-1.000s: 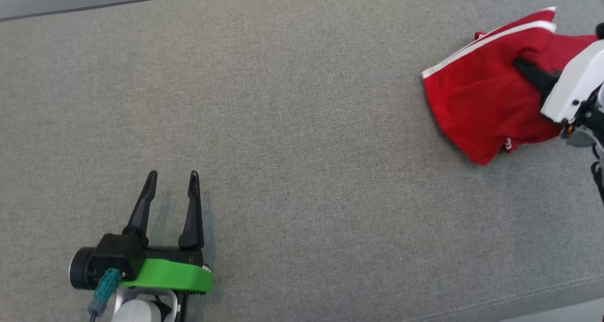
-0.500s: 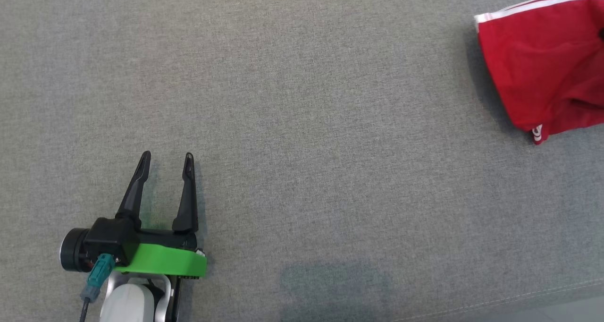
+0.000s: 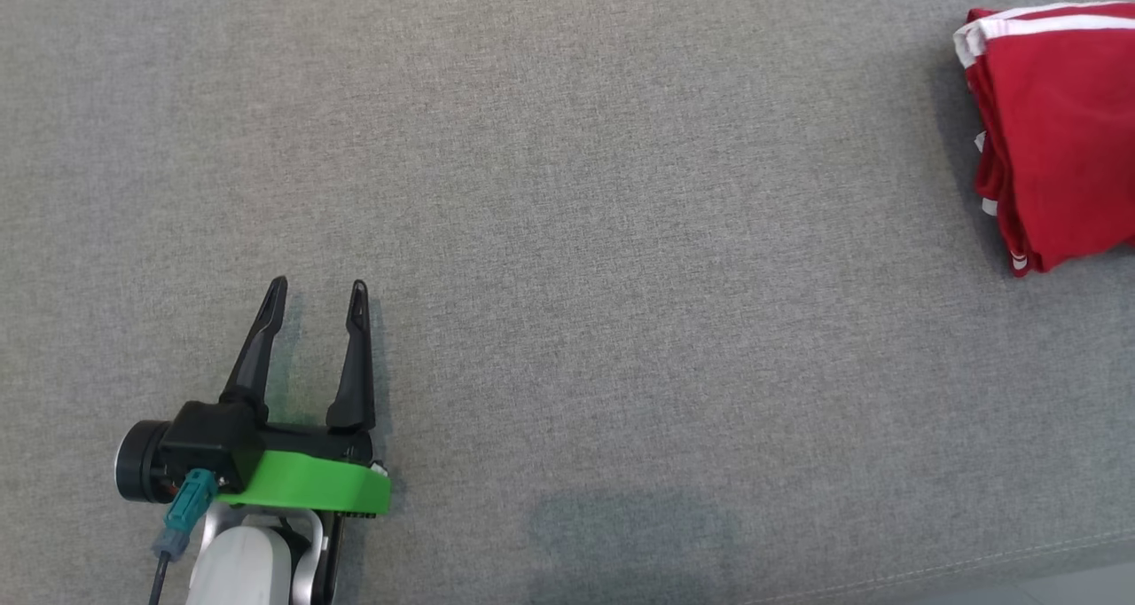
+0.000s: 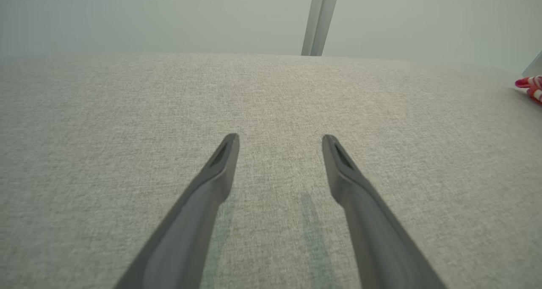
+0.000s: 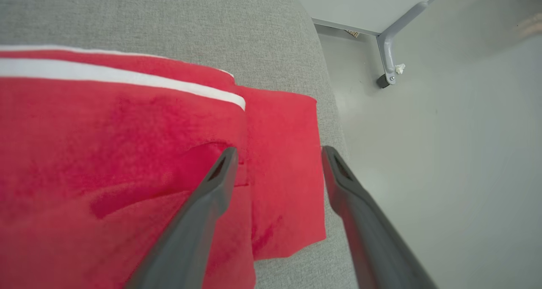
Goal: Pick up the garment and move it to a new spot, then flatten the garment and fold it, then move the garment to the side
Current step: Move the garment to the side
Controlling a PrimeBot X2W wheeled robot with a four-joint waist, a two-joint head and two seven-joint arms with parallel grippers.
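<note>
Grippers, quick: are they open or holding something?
Left gripper: open, holding nothing.
Right gripper: open over the red garment, not gripping it.

Grey woven cushion [image 3: 567,188], flat; stitched seam [image 3: 975,559] along near edge. Past its rounded corner: pale smooth floor [image 5: 444,174]. Grey metal leg [image 5: 386,60] stands on floor, dark foot at base. Pale post [image 4: 320,18] behind far edge.

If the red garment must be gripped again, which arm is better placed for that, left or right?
Right, probably. The right gripper hangs open directly over the garment at the right end of the cushion. The left gripper, also open, sits far away across bare grey cushion.
</note>
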